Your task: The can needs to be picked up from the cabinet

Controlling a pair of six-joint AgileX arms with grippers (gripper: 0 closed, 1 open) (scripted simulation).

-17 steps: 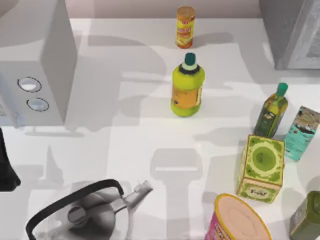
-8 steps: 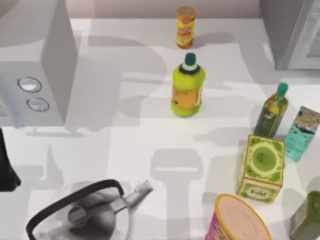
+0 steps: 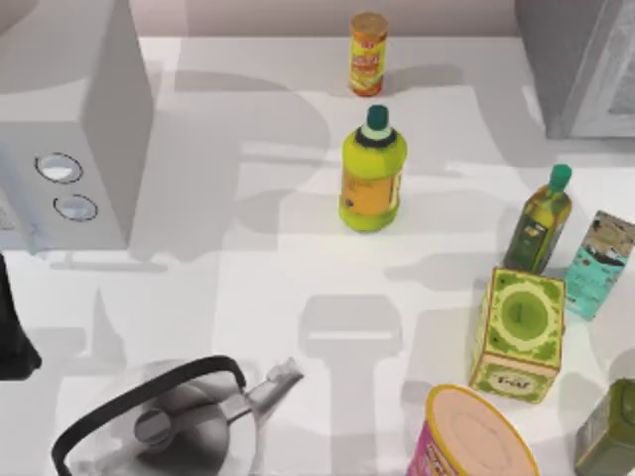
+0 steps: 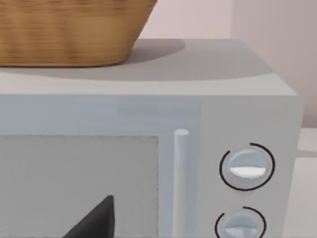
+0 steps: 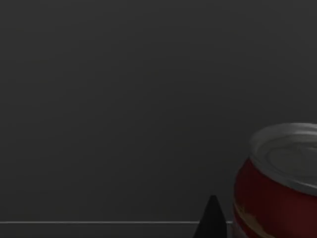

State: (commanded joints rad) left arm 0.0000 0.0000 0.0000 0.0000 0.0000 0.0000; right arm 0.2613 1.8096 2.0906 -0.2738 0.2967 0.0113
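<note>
Red can point(image 5: 277, 188) stands upright inside dark cabinet point(image 3: 580, 64) (at 1 o'clock on table point(image 3: 258, 268)), near right gripper fingertip point(image 5: 212, 218). Gripper state: cannot tell. Likely light, stiff, smooth metal, may slip; grasp mid-wall, not rim. Left arm point(image 3: 15, 327) parked at 9 o'clock.
</note>
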